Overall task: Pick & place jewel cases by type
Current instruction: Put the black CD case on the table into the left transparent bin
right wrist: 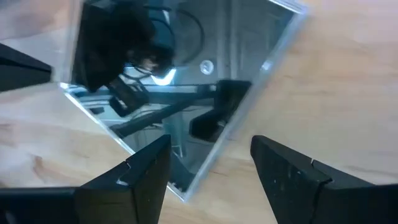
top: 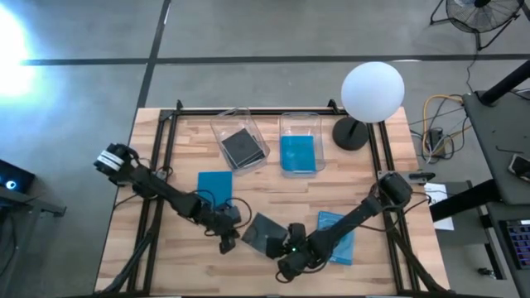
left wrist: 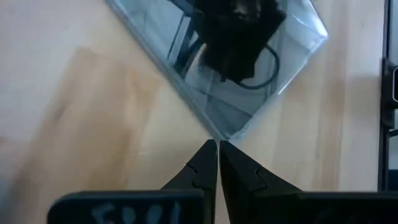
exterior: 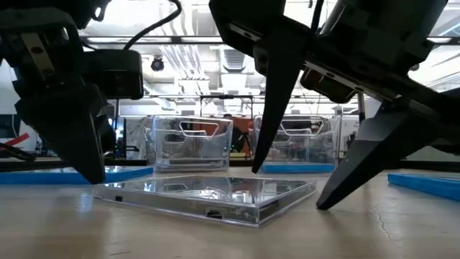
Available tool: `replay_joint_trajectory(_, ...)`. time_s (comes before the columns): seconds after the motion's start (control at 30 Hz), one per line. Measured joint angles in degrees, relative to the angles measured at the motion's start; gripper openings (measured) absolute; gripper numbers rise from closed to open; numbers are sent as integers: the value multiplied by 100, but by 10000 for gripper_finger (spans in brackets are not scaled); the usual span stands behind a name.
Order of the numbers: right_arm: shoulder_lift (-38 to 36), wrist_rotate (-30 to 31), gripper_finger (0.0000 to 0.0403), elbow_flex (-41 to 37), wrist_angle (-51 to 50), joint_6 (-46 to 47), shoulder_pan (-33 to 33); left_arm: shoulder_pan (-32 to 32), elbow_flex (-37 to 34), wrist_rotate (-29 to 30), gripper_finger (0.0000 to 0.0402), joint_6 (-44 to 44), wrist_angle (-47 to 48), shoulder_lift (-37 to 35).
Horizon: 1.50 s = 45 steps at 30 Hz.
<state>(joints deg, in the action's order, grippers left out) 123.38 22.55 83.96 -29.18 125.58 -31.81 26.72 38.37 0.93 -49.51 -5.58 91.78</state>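
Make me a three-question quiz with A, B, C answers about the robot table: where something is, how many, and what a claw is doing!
1. Where is the dark case that lies out on the table?
A. between the two grippers
B. under the lamp
C. inside a bin

2. How many blue cases show?
A. one
B. three
C. five

3. How is the right gripper?
A. shut
B. open, fingers either side of a case corner
C. holding a blue case

Answers:
1. A, it lies between the shut left gripper and the right one.
2. B, one in the right bin, two flat on the table.
3. B, its fingers stand apart around the corner.
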Motion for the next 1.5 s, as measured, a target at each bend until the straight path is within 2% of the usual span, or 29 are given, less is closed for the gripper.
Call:
replay_joint_trajectory(0.23,-9,103,224,-4,140,-355,39,116,400,-511,0,185,4,381)
replay_joint_trajectory(0.43,-40,185,224,-14,141,-553,49,234,387,-727,0,186,-6,375)
replay_joint_trajectory(0.53,-74,177,224,-25,58,-881,61,353,350,-729,0,195,14,261)
replay_joint_trajectory(0.67,-121,-126,224,-34,-360,-1112,124,539,352,-654,0,345,4,137)
replay_joint_trajectory(0.83,-192,-246,224,-169,-209,-1285,126,569,349,288,0,44,312,3)
replay_joint_trajectory(0.93,-205,-268,224,-222,-58,-1270,129,495,334,523,0,-131,310,3)
replay_joint_trajectory(1.07,-232,-337,224,-454,360,-1050,146,410,277,496,0,-284,315,100)
replay_joint_trajectory(1.27,-239,-528,224,-872,1420,-1030,172,395,264,117,0,-490,250,331)
replay_joint_trajectory(1.5,-228,-602,224,-846,1492,-1368,228,343,262,-113,0,-518,-179,459)
